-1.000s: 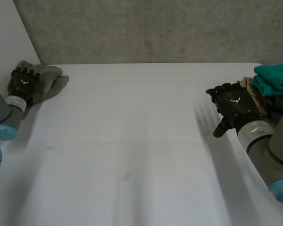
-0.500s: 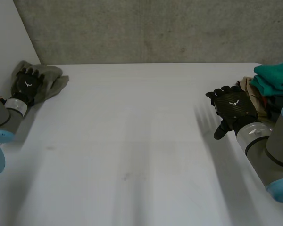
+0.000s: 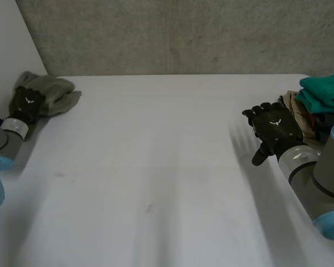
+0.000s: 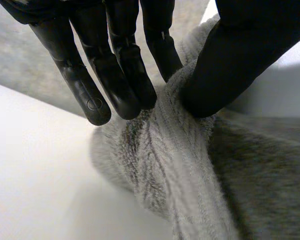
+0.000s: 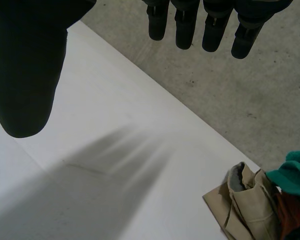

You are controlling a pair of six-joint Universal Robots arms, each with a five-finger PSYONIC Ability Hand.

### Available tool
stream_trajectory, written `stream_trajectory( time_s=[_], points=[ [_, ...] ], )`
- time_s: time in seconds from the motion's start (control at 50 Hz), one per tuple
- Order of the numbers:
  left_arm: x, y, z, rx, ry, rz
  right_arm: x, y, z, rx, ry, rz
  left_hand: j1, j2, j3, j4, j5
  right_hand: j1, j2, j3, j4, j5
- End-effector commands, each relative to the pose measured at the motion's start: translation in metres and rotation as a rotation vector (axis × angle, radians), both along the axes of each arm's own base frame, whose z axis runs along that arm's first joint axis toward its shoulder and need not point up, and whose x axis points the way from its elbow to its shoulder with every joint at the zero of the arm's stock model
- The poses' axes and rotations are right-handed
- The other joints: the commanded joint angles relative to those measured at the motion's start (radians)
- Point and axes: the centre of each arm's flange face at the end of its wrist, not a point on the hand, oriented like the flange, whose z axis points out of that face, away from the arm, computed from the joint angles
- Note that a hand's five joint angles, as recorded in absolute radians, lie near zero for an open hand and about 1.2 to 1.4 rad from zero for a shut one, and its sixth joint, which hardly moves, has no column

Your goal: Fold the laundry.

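Right arm comes in nearest, at the right edge of the white table. Right hand hovers over bare tabletop, palm down, and holds nothing. In the right wrist view its fingers are straight and the thumb stands well apart from them. It looks parked and ready, likely waiting for a garment to be brought to the middle.

Further back on the other side, the left hand sits on the near edge of a grey fleece cloth, which lies bunched at the table's far left corner. In the left wrist view the fingers and thumb pinch a raised ridge of the fleece between them. That is a closed grip on the cloth, probably taken so it can be dragged out to open table for spreading.

Just beyond the right hand, at the far right edge, is the rest of the laundry: a tan cloth with a teal cloth heaped on it, neither touched by a hand. Folding has not begun.

A concrete wall stands behind the table.
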Motion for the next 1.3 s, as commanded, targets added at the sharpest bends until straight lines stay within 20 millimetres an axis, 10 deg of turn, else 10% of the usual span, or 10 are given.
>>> stream_trajectory(
  time_s=[0.02,0.24,0.42,0.54,0.64,0.82,0.9,1.0,1.14,1.3],
  points=[
    [0.0,-0.004,0.057,-0.125,0.049,0.063,0.001,0.001,0.0,0.0,0.001,0.004,0.283,0.216,0.221,0.209,0.25,-0.045,-0.03,-0.026,-0.027,-0.047],
    [-0.065,0.054,0.169,-0.16,0.257,-0.09,0.0,0.0,0.0,-0.004,0.001,0.002,0.283,0.216,0.221,0.209,0.25,-0.045,-0.03,-0.026,-0.027,-0.047],
    [-0.147,0.17,0.277,-0.18,0.566,-0.327,0.0,0.0,-0.002,0.004,0.003,0.002,0.283,0.216,0.221,0.209,0.25,-0.045,-0.03,-0.026,-0.027,-0.047],
    [-0.18,0.238,0.312,-0.1,0.763,-0.498,-0.001,-0.001,-0.001,0.005,0.0,-0.001,0.283,0.216,0.221,0.209,0.25,-0.045,-0.03,-0.026,-0.027,-0.047],
    [-0.207,0.268,0.293,0.068,0.804,-0.564,-0.005,-0.004,0.004,-0.006,-0.014,-0.011,0.283,0.216,0.221,0.209,0.25,-0.045,-0.03,-0.026,-0.027,-0.047],
    [-0.276,0.312,0.143,0.462,0.476,-0.572,-0.018,-0.011,0.021,-0.026,-0.065,-0.043,0.283,0.216,0.221,0.209,0.25,-0.045,-0.03,-0.026,-0.027,-0.047],
    [-0.287,0.318,0.115,0.507,0.43,-0.535,-0.026,-0.017,0.024,-0.023,-0.084,-0.069,0.21,0.143,0.149,0.137,0.177,-0.045,-0.03,-0.026,-0.027,-0.047],
    [-0.292,0.328,0.138,0.512,0.543,-0.57,-0.029,-0.019,0.025,-0.009,-0.092,-0.082,-0.939,-1.006,-1.001,-1.013,-0.972,-0.045,-0.03,-0.026,-0.027,-0.047],
    [-0.25,0.303,0.185,0.393,0.658,-0.452,-0.014,-0.002,0.027,0.043,-0.085,-0.008,-0.939,-1.006,-1.001,-1.013,-0.972,-0.045,-0.03,-0.026,-0.027,-0.047],
    [-0.174,0.265,0.187,0.354,0.617,-0.252,0.022,0.055,0.043,0.163,-0.048,0.198,-0.939,-1.006,-1.001,-1.013,-0.972,-0.045,-0.03,-0.026,-0.027,-0.047]
  ],
)
